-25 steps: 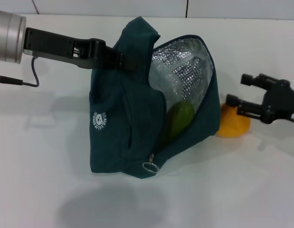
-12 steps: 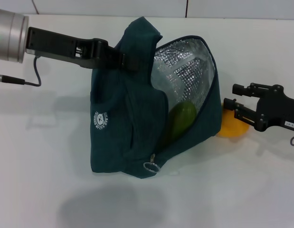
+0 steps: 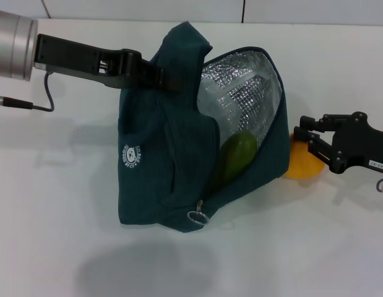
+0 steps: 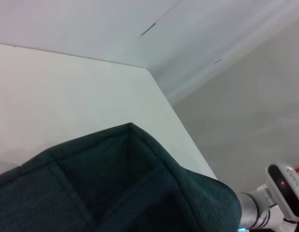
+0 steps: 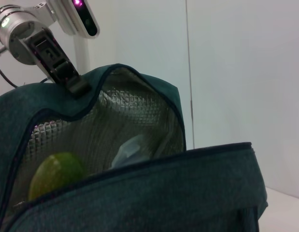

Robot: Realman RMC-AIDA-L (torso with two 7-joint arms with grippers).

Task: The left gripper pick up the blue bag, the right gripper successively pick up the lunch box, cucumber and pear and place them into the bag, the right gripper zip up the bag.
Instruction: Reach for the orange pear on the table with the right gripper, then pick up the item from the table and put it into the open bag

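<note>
Left pincer pinching blue bag's top edge; right pincer closing on pear.

White counter fills the frame; pale panelled wall with dark seams along the top

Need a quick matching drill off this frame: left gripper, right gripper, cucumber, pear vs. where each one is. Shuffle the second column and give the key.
Things:
1. left gripper
2. right gripper
3. cucumber
4. pear

Places:
A. on the table, outside the blue bag
B. inside the bag, against the foil lining
C. clamped on the bag's top edge
D. beside the bag's open side, at the pear

Pairs: 1-C, 2-D, 3-B, 4-A
</note>
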